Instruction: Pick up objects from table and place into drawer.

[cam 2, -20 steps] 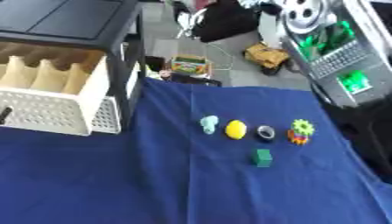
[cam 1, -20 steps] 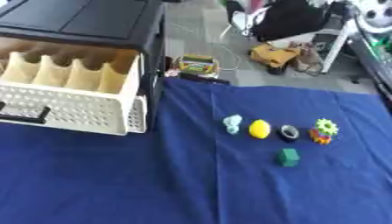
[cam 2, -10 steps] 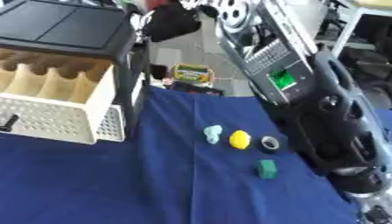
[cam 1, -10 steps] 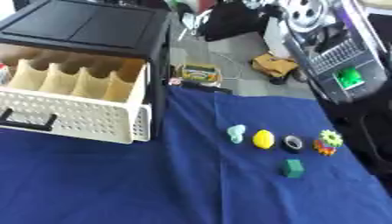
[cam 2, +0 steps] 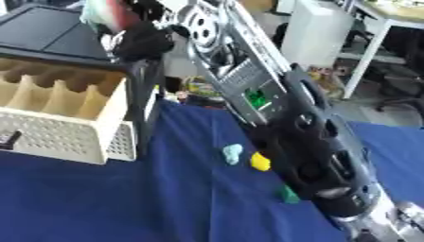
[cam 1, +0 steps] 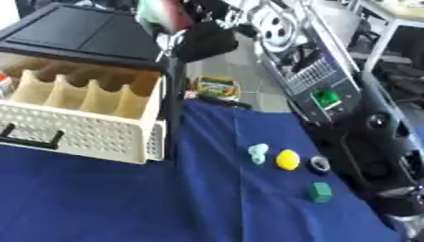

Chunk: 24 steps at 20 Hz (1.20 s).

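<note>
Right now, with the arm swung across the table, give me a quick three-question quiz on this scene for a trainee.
1. True or false: the drawer stands open.
2. Which small item lies nearest the drawer: (a) the pale teal piece, (b) the yellow piece, (c) the green block?
3. Fill in: the small items lie on a ____ cloth.

Key: 1 true; 2 a; 3 blue.
</note>
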Each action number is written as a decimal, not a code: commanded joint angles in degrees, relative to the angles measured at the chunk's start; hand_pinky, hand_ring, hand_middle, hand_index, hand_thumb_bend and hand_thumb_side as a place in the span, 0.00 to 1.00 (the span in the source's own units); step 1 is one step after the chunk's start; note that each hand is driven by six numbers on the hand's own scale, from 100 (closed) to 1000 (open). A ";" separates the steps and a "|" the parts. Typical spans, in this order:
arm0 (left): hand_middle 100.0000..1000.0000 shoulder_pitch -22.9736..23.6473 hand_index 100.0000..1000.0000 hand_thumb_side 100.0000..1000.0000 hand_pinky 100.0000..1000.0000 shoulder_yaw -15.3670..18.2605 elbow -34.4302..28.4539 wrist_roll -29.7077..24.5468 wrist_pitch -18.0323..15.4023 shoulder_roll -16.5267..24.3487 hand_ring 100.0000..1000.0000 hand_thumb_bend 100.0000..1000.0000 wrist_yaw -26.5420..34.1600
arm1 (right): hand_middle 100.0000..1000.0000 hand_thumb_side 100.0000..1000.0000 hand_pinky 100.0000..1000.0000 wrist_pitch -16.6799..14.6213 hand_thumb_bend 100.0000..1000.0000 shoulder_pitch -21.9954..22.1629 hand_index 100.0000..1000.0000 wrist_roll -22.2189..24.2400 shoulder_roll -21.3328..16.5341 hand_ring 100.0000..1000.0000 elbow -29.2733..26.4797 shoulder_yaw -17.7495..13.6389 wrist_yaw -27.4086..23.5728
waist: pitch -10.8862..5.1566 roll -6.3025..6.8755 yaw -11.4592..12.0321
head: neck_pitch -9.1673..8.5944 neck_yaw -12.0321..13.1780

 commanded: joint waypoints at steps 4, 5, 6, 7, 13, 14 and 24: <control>0.42 -1.10 0.76 0.93 0.38 0.06 -0.81 -0.32 -0.01 0.36 0.10 0.00 0.36 | 0.29 0.21 0.33 -0.40 0.00 -1.63 0.41 -0.04 0.59 0.35 0.76 -0.08 0.53 | -1.03 0.45 0.16 | -0.45 -0.56; 0.42 -1.37 0.76 0.93 0.38 0.02 -0.81 -0.36 -0.05 0.15 0.10 0.00 0.43 | 0.29 0.21 0.33 -0.06 0.00 -1.70 0.41 -0.07 1.18 0.36 1.38 0.14 0.90 | -0.94 0.11 0.73 | -0.32 -0.85; 0.42 -1.56 0.76 0.93 0.38 -0.04 -0.81 -0.43 -0.02 -0.06 0.10 0.00 0.52 | 0.30 0.21 0.33 0.44 0.00 -1.87 0.41 -0.22 1.95 0.36 2.38 0.42 1.50 | -0.90 -0.17 1.27 | -0.22 -1.10; 0.42 -1.64 0.76 0.93 0.38 -0.06 -0.81 -0.48 0.02 -0.19 0.10 0.00 0.59 | 0.30 0.21 0.33 0.60 0.00 -2.11 0.41 -0.43 2.60 0.36 3.52 0.72 2.13 | -0.87 -0.33 1.59 | -0.16 -1.23; 0.42 -1.80 0.76 0.94 0.38 -0.12 -0.81 -0.71 0.29 -0.64 0.10 0.00 0.77 | 0.33 0.24 0.35 -1.73 0.00 -2.65 0.45 -2.08 4.49 0.38 8.38 1.51 3.87 | -0.65 -1.19 2.53 | -0.17 -1.47; 0.42 -1.80 0.76 0.94 0.38 -0.12 -0.81 -0.75 0.33 -0.70 0.10 0.00 0.78 | 0.33 0.25 0.35 -2.22 0.00 -2.67 0.46 -2.40 4.64 0.39 9.03 1.55 3.97 | -0.60 -1.27 2.62 | -0.17 -1.45; 0.42 -1.36 0.76 0.95 0.38 -0.22 -0.81 -1.12 0.70 -1.00 0.10 0.00 0.73 | 0.49 0.44 0.45 -5.84 0.00 -2.54 0.67 -4.33 5.09 0.49 12.49 1.16 6.35 | -0.40 -1.51 2.74 | -0.16 -1.60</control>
